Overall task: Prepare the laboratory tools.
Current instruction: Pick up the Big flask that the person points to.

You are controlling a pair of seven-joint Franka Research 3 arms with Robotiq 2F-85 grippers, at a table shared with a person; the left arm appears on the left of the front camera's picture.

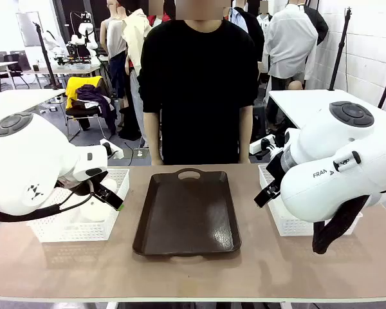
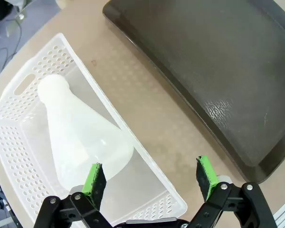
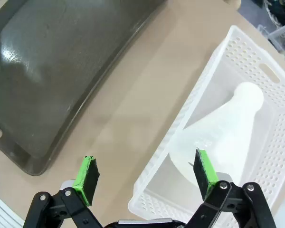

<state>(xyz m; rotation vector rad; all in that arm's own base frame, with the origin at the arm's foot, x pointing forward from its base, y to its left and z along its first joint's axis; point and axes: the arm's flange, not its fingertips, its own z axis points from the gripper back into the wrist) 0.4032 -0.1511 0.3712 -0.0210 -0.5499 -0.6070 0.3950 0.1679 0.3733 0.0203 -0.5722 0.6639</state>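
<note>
The tray (image 1: 186, 219) is bare, so the task looks barely begun. One flask (image 2: 80, 133) sits in the basket (image 2: 33, 80) left of the tray, and the other flask (image 3: 223, 137) sits in the basket (image 3: 275, 95) right of it. The left gripper (image 2: 149, 179) and right gripper (image 3: 145, 175) hover above the baskets' tray-side rims, jaws wide and empty. Probably both flasks remain to be moved.

Bright even overhead light, glare on tray (image 3: 52, 57), wide-angle wrist distortion

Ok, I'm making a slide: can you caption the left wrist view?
Open left gripper above a white mesh basket holding one frosted flask, the brown tray beside it on the table.
</note>
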